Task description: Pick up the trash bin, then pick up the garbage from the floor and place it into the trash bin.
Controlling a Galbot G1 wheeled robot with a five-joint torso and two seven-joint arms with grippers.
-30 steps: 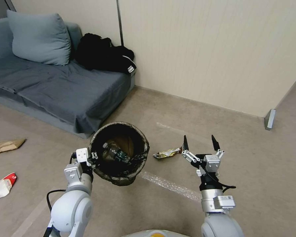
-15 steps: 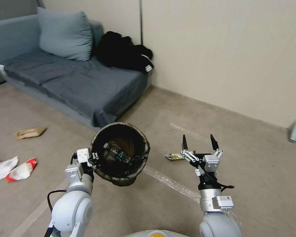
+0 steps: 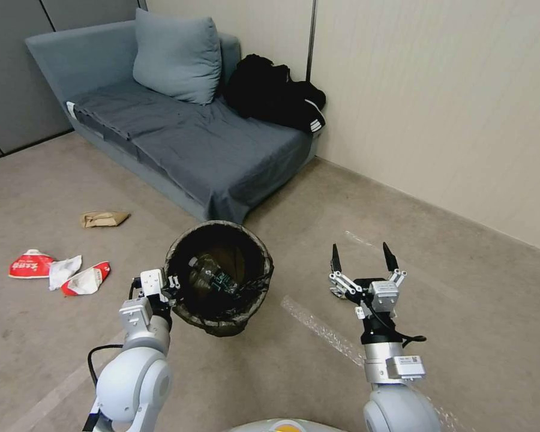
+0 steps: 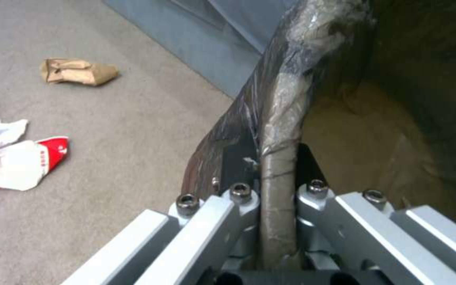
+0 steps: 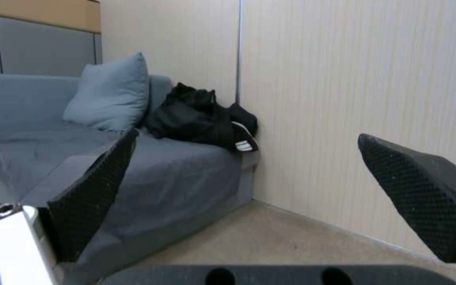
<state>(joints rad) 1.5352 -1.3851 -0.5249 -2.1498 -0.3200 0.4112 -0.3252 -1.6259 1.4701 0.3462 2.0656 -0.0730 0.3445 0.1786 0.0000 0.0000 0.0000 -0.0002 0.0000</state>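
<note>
the left end effector (image 3: 169, 282) is clamped on the rim of the small round trash bin with a dark bag liner (image 3: 219, 277), held above the floor; inside lie a clear bottle (image 3: 213, 276) and brown paper. the right end effector (image 3: 362, 260) hangs empty beside it, fingers spread wide. a crumpled brown paper bag (image 3: 104, 218) and red-and-white wrappers (image 3: 60, 271) lie on the floor to the left

Trash bin (image 3: 219, 277): crinkled glossy film liner wrapping rim. Left gripper (image 4: 270, 186): brushed silver metal links pinching liner. Right gripper (image 5: 270, 190): matt black pads showing knurled texture. Paper bag (image 3: 104, 218): creased brown paper lying on matt carpet floor (image 3: 474, 288). Sofa (image 3: 180, 132): grey woven cloth draping.
</note>
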